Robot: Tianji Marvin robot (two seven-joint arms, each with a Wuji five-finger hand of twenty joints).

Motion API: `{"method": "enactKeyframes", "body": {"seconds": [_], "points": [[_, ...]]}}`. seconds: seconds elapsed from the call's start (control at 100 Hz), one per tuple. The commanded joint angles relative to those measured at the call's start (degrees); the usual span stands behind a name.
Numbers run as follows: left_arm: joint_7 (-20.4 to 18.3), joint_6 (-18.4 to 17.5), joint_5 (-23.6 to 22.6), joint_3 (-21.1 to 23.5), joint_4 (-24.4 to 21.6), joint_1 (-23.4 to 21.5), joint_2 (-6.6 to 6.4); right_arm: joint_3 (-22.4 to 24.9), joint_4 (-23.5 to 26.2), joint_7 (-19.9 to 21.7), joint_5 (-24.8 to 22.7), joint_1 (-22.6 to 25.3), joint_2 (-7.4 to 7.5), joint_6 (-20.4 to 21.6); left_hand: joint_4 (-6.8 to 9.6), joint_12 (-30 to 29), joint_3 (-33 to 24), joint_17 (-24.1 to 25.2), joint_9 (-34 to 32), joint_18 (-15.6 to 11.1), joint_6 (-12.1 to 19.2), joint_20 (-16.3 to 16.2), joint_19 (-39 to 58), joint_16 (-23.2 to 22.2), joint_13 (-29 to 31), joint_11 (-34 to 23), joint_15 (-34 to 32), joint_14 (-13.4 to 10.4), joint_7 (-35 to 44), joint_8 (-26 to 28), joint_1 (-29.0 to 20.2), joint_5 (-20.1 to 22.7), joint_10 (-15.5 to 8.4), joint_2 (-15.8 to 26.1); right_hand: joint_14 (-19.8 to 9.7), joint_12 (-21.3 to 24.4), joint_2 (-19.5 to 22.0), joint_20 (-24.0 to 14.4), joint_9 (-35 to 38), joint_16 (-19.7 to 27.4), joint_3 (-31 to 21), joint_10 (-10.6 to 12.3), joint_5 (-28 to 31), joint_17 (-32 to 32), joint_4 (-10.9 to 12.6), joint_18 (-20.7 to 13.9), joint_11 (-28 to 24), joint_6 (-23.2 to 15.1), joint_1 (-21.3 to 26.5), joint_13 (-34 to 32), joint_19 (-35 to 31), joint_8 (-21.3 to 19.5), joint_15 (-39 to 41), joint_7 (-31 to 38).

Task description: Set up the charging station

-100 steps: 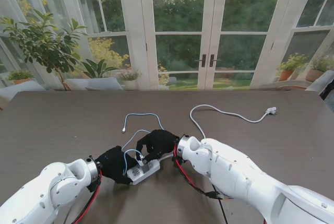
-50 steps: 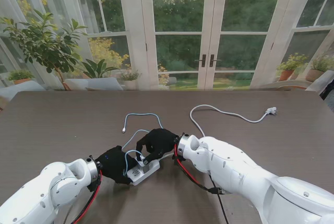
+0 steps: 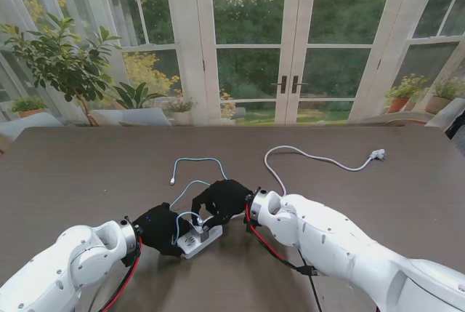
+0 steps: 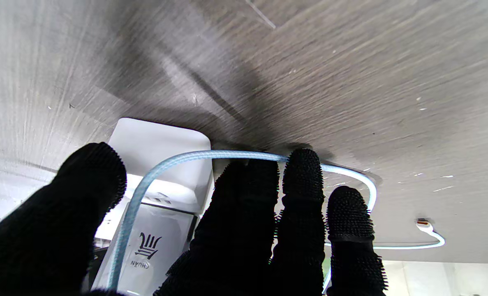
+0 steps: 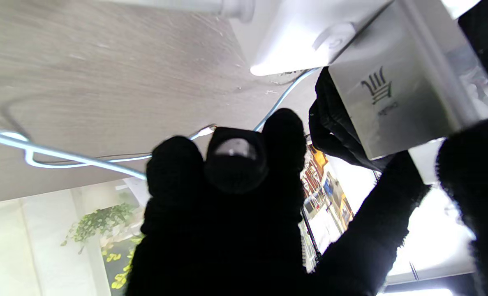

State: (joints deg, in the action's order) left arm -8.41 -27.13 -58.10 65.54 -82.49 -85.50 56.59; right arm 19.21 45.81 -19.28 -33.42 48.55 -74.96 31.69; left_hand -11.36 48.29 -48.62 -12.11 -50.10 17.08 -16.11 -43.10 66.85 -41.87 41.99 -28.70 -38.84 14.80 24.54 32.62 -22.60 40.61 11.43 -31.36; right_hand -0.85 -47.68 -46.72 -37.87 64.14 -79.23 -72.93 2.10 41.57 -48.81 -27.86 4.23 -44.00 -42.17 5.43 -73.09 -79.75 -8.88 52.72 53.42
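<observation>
Now the right hand [image 3: 221,201] grips the silver charger block [image 5: 396,102] between thumb and fingers, seated on the white power strip [image 3: 199,238]; the wrist has shifted slightly right and nearer to me versus a second ago, the forearm swinging lower. Left hand [image 3: 161,228] is clamped on the strip's left end, fingers [image 4: 301,193] over its edge, unchanged from earlier. Strip sits near the table's [image 3: 87,174] near edge, about centre, at the same angle as before. Light-blue braided cable [image 3: 190,174] loops from the charger across the strip and runs toward the far edge, plug end free on the table; same lay as before. White power cord [image 3: 312,158] curls toward the far right corner, its plug [image 3: 377,154] well apart from both hands, not moved.
</observation>
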Motion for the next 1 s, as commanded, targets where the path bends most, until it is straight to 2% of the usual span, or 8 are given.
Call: {"method": "enactKeyframes", "body": {"seconds": [0.0, 0.02, 0.05, 0.13, 0.25, 0.46, 0.69, 0.99], "points": [[-3.1, -0.1, -1.2, -0.5, 2.7, -2.1, -0.25, -2.5, -4.6, 4.6, -3.8, 5.2, 3.63, -2.4, 2.53, -0.4, 0.5, 0.3, -0.6, -0.3, 6.8, -1.0, 0.5, 0.5, -0.2, 0.3, 1.1, -0.6, -1.3, -2.8, 1.3, 4.9, -4.6, 0.8, 1.4, 1.6, -6.4, -0.5, -3.6, 38.5, -6.5, -0.9, 7.7, 2.5, 14.7, 0.0, -1.3, 38.2, 8.2, 0.8, 0.9, -15.9, -1.7, 0.5], [-3.2, -0.2, -1.2, -0.3, 2.7, -2.2, -0.26, -2.0, -3.8, 4.9, -3.9, 5.4, 3.97, -2.8, 2.52, -0.4, 0.6, 0.3, -0.6, -0.3, 6.8, -1.0, 0.5, 0.5, -0.2, 0.3, 1.1, -0.6, -1.2, -2.8, 1.3, 5.0, -4.6, 0.7, 1.9, 1.6, -5.7, -0.5, -5.2, 38.4, -6.0, -1.2, 6.2, 3.7, 16.7, 0.5, -1.2, 39.5, 7.3, 1.9, 1.2, -17.6, -1.8, -1.2], [-3.3, -0.3, -1.3, -0.1, 2.6, -2.2, -0.28, -1.3, -2.9, 5.2, -4.1, 5.8, 4.35, -3.3, 2.52, -0.4, 0.6, 0.2, -0.6, -0.3, 6.8, -1.0, 0.5, 0.5, -0.1, 0.3, 1.1, -0.6, -1.3, -2.8, 1.4, 4.9, -4.6, 0.7, 2.3, 1.6, -5.5, -0.5, -6.9, 38.3, -5.2, -1.6, 4.5, 4.9, 17.2, 1.1, -1.2, 40.5, 6.4, 3.2, 1.5, -18.2, -1.8, -2.3], [-3.5, -0.7, -1.7, 0.4, 2.4, -2.4, -0.34, 0.7, -0.2, 6.1, -4.5, 6.8, 5.39, -4.6, 2.52, -0.4, 0.6, 0.2, -0.8, -0.3, 6.8, -1.0, 0.5, 0.5, -0.1, 0.3, 1.1, -0.6, -1.2, -2.8, 1.4, 5.0, -4.6, 0.7, 3.8, 2.0, -5.2, -0.8, -11.4, 38.3, -2.3, -2.5, 0.3, 7.9, 16.9, 1.9, -1.3, 42.8, 4.1, 7.2, 1.8, -18.9, -1.1, -3.5], [-3.7, -1.0, -1.8, 0.8, 2.5, -2.5, -0.38, 2.8, 3.6, 6.5, -6.2, 8.0, 6.78, -6.3, 2.53, -0.4, 0.6, 0.3, -0.7, -0.2, 6.9, -1.0, 0.5, 0.5, -0.1, 0.4, 1.2, -0.6, -1.2, -2.8, 1.4, 5.1, -4.7, 0.7, 4.7, 3.0, -4.0, -1.4, -17.2, 38.6, 0.4, -3.2, -5.3, 12.1, 16.7, 2.1, -1.1, 45.5, 2.0, 12.5, 1.9, -17.7, 0.2, -6.8], [-3.4, -1.4, -2.0, 0.5, 3.1, -2.2, -0.43, 6.8, 8.5, 8.2, -6.8, 10.4, 8.1, -8.9, 2.5, -0.4, 0.6, 0.3, -0.7, -0.3, 7.0, -1.0, 0.4, 0.5, -0.1, 0.4, 1.2, -0.7, -1.3, -2.8, 1.5, 5.0, -4.7, 0.7, 5.8, 6.1, -0.2, -1.1, -25.6, 40.5, 4.4, -4.5, -13.7, 16.7, 16.5, 3.2, 0.7, 50.0, -1.6, 18.9, 4.7, -14.6, -0.4, -12.4], [-3.2, -2.2, -2.2, 0.5, 3.7, -1.8, -0.55, 11.5, 13.0, 11.7, -4.9, 13.0, 8.86, -12.0, 2.52, -0.4, 0.6, 0.3, -0.6, -0.4, 7.1, -1.0, 0.4, 0.5, -0.1, 0.4, 1.2, -0.7, -1.3, -2.8, 1.4, 5.0, -4.8, 0.7, 6.7, 8.4, 3.2, -1.4, -28.1, 41.2, 7.1, -5.7, -19.3, 17.6, 16.7, 4.3, 1.7, 53.7, -2.8, 20.0, 5.3, -11.6, -0.5, -15.4], [-3.6, -3.2, -2.4, 0.7, 3.7, -1.6, -0.67, 14.1, 15.4, 13.8, -2.7, 14.6, 9.01, -14.1, 2.53, -0.4, 0.7, 0.3, -0.6, -0.4, 7.1, -1.0, 0.4, 0.5, -0.1, 0.4, 1.3, -0.8, -1.3, -2.8, 1.4, 5.0, -4.8, 0.7, 7.8, 12.2, 4.6, -1.4, -26.1, 41.7, 8.2, -6.2, -27.4, 17.5, 17.0, 5.6, 4.2, 54.0, -2.3, 18.7, 6.0, -6.8, -1.0, -16.3]]}}
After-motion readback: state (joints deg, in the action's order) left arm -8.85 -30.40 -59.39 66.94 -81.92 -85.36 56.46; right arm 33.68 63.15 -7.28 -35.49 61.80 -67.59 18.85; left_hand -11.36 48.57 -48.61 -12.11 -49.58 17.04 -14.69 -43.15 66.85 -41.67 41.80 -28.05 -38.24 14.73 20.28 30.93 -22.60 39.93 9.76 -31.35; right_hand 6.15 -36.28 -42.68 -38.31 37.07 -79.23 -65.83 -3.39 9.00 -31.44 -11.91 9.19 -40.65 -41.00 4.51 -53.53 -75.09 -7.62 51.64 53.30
